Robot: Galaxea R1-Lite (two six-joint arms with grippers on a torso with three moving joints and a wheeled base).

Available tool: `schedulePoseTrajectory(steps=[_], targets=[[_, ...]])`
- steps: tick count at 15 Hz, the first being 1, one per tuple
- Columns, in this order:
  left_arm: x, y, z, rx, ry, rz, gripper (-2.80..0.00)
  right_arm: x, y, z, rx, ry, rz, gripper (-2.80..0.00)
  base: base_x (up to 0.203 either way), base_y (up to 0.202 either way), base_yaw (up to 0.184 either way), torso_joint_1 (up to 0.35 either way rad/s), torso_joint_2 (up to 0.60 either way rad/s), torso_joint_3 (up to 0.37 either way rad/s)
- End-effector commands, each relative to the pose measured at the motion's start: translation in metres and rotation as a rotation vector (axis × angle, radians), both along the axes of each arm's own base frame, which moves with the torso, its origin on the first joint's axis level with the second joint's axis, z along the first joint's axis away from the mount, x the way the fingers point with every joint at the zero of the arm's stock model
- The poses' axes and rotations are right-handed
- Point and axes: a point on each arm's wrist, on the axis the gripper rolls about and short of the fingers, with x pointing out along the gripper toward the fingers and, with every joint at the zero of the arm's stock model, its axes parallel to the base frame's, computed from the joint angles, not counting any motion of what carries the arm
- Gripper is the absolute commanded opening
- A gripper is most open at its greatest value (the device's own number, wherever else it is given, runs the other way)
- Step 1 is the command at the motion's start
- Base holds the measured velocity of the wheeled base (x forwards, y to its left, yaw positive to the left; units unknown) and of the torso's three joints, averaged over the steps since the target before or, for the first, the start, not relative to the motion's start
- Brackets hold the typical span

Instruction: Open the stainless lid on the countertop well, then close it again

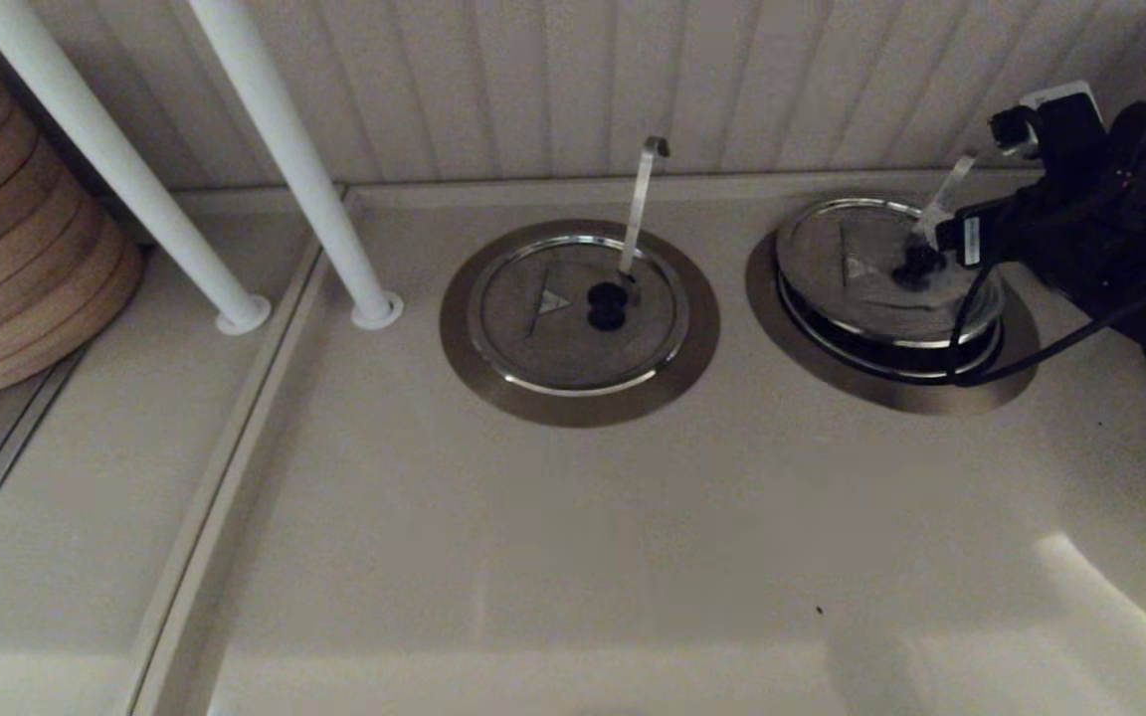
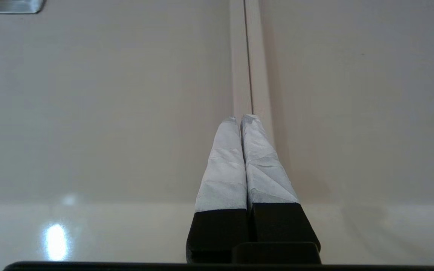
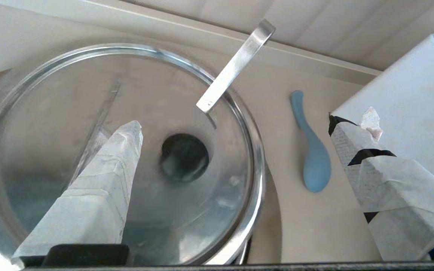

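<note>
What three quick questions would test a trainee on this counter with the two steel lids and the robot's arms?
1. True or false: the right gripper is shut on the black knob of the stainless lid.
2. Pick one: what lies on the counter beside the countertop well? A, a blue spoon. B, a red cup. C, a knife.
3. Fill the gap: the left gripper, parked over bare counter, is ___ (open or shut).

Key: 1 false, it is open, with the knob between its spread fingers and untouched. 2 A. 3 shut.
</note>
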Motion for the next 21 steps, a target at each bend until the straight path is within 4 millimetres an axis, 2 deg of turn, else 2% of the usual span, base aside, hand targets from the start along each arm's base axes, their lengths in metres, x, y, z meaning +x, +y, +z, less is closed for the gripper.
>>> schedulePoseTrajectory(steps=[1, 6, 11, 13, 16, 21], targets=[[0.0, 0.0, 0.0, 0.0, 0.001, 0.0, -2.8, 0.0, 0.0, 0.0, -0.002, -0.002, -0.001, 0.0, 0.0, 0.0, 0.0, 0.0, 0.0, 0.0], [0.0, 0.0, 0.0, 0.0, 0.001, 0.001, -2.8, 0.002, 0.001, -0.003, -0.002, 0.006, 0.001, 0.0, 0.0, 0.0, 0.0, 0.0, 0.0, 0.0], [0.0, 0.0, 0.0, 0.0, 0.001, 0.002, -2.8, 0.032, 0.001, -0.036, 0.008, 0.092, 0.019, 0.0, 0.0, 0.0, 0.0, 0.0, 0.0, 0.0], [0.0, 0.0, 0.0, 0.0, 0.001, 0.0, -2.8, 0.044, 0.001, -0.047, 0.069, 0.126, 0.044, 0.0, 0.0, 0.0, 0.0, 0.0, 0.0, 0.0], [0.0, 0.0, 0.0, 0.0, 0.001, 0.0, -2.8, 0.051, -0.001, -0.043, 0.21, 0.161, 0.097, 0.0, 0.0, 0.0, 0.0, 0.0, 0.0, 0.0], [0.0, 0.0, 0.0, 0.0, 0.001, 0.003, -2.8, 0.062, -0.005, -0.049, 0.236, 0.16, 0.089, 0.0, 0.0, 0.0, 0.0, 0.0, 0.0, 0.0]])
